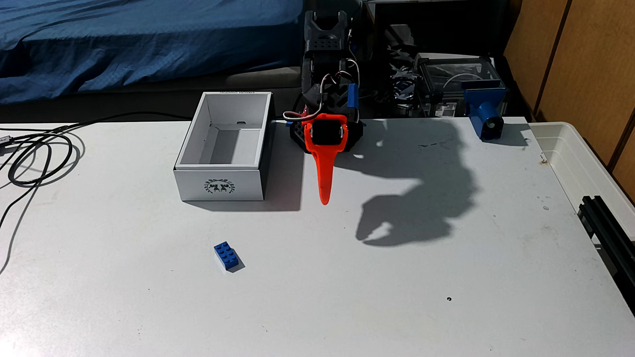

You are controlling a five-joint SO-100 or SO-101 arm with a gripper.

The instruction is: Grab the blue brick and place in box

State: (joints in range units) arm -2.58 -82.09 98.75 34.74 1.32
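Fixed view, looking across the white table [378, 291] toward the arm's base. The blue brick [226, 255] lies studs-up on the bare tabletop at about 7 o'clock from the gripper [324, 200] and at about 6 o'clock from the box [220, 185], well apart from both; nothing touches it. The box stands open and appears empty, its interior floor and walls plain white, just beside the arm on the view's left. The gripper hangs over the table at about 3 o'clock from the box's near corner, pointing toward the camera; a single orange finger [323, 171] tapers to a tip, and the second finger is hidden behind it, so from the gripper itself it cannot be told whether the claw is apart or together. Its shadow [378, 233] on the table, at about 4 o'clock from the tip, shows two points with a narrow gap, which suggests a slightly parted claw holding nothing. Judged from this layout, the task is at its outset: the brick is not yet reached or grasped, and the approach, grasp, carry and release into the box all remain. Markings: the box's near short wall bears a dark wreath-like emblem [220, 187] whose inner figures are too small to read; a faint line of writing on the far rim is illegible. No brand name can be read.
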